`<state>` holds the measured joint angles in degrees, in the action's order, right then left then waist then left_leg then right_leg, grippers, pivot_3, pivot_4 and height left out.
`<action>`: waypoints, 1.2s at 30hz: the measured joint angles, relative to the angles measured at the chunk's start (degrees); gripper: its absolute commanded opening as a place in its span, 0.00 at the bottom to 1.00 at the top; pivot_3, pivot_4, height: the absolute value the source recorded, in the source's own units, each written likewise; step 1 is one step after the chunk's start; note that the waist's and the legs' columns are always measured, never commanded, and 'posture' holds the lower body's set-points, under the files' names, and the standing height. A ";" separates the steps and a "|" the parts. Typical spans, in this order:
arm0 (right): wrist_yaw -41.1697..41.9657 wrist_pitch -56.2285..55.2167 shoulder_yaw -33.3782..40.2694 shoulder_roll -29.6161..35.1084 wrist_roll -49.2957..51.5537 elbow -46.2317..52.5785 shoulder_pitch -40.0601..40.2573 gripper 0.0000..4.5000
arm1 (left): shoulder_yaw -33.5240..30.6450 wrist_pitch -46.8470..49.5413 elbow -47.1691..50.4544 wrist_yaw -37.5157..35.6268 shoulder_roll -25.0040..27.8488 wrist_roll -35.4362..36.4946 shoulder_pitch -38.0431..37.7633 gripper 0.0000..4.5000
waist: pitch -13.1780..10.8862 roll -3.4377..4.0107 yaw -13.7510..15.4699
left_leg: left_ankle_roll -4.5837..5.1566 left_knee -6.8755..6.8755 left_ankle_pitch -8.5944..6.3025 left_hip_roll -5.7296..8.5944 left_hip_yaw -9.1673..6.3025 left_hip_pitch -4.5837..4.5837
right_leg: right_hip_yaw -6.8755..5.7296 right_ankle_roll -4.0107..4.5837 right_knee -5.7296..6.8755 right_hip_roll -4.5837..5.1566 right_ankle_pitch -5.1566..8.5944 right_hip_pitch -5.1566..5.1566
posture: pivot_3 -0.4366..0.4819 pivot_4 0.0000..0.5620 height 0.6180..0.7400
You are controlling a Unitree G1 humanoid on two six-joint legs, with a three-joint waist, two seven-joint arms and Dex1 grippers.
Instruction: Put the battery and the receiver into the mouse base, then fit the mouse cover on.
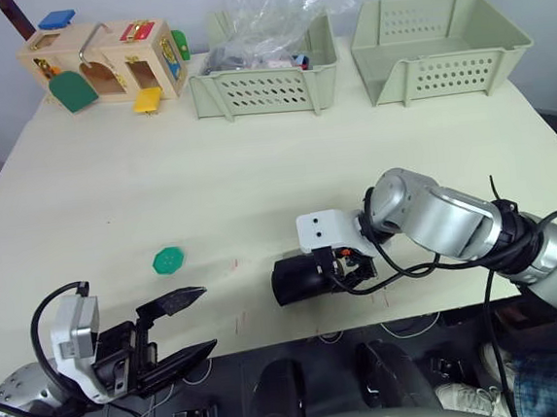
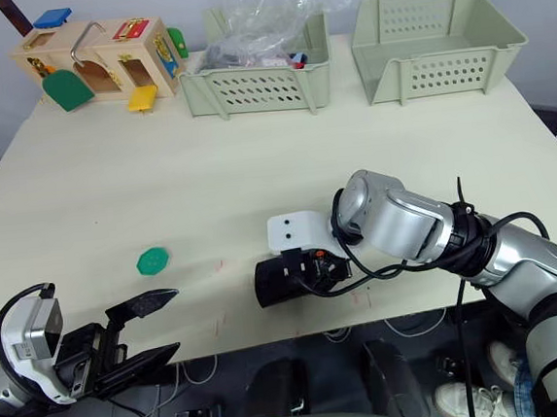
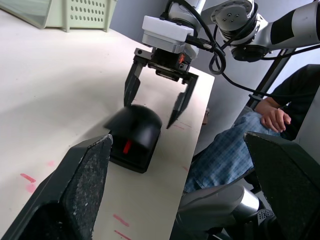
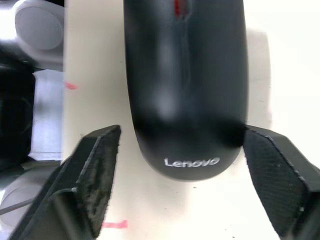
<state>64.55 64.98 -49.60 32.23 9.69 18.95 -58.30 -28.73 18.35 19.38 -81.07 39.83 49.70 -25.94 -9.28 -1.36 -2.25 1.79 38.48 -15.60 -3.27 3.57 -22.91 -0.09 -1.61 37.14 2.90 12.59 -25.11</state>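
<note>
The black, palm-sized computer mouse (image 1: pixel 299 278) lies near the front edge of the pale cream bench (image 1: pixel 256 171), its glossy black curved cover (image 4: pixel 186 95) apparently already seated on the mouse base (the seam is hard to make out). A red scroll wheel shows at its far end in the right wrist view, with a silver brand word at the near end.

The right tool (image 3: pixel 154 101) stands just behind the mouse with its two black fingers spread wide, one to each side of the mouse's rear and seemingly not touching it.

The left tool (image 1: pixel 181 326) hangs at the bench's front edge, well apart from the mouse, its fingers parted and holding nothing.

A small green round disc (image 1: pixel 168 261) lies on the bench, farther back than the left tool's fingers.
</note>
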 measured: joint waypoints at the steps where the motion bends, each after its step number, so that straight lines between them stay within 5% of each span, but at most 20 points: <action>1: 0.00 -0.07 0.00 0.00 0.00 0.00 0.00 0.80 | 0.00 0.00 0.00 0.00 0.00 0.00 0.00 1.00 | 0.00 0.00 0.00 | 0.00 -0.01 0.00 0.00 0.00 0.00 | 0.00 0.00 -0.01 0.00 0.00 0.00 | 0.48 0.27 1.00; 20: -0.80 0.37 6.57 0.11 4.43 3.16 0.35 0.80 | 0.02 0.00 -0.65 -0.41 0.02 -0.06 0.11 1.00 | -0.01 0.00 0.02 | 0.00 -0.03 0.00 0.00 0.00 -0.04 | -0.01 0.00 -0.06 0.00 0.00 -0.01 | 0.48 0.27 1.00; 27: -0.90 -18.99 21.02 1.77 8.84 4.26 18.73 0.80 | -0.11 0.11 -1.01 -0.70 0.34 0.01 -0.21 1.00 | 0.02 -0.09 0.46 | 0.00 -0.07 -0.01 0.05 0.08 -0.12 | -0.03 -0.04 -0.25 0.01 0.00 0.02 | 0.48 0.27 1.00; 36: 2.59 -30.38 28.37 2.52 13.25 0.82 28.64 0.80 | -0.35 0.88 -0.99 -1.16 1.16 0.14 -0.17 1.00 | 0.02 -0.14 0.28 | 0.00 -0.06 0.00 0.01 0.19 -0.06 | -0.03 -0.03 -0.18 -0.07 0.00 0.05 | 0.48 0.27 1.00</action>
<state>67.15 34.59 -21.23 34.74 22.94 19.77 -29.67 -29.09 19.24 18.39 -82.23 40.98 49.84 -26.11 -9.26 -1.50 -1.97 1.80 38.42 -15.60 -3.26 3.76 -22.97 -0.12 -1.64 36.96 2.82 12.59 -25.06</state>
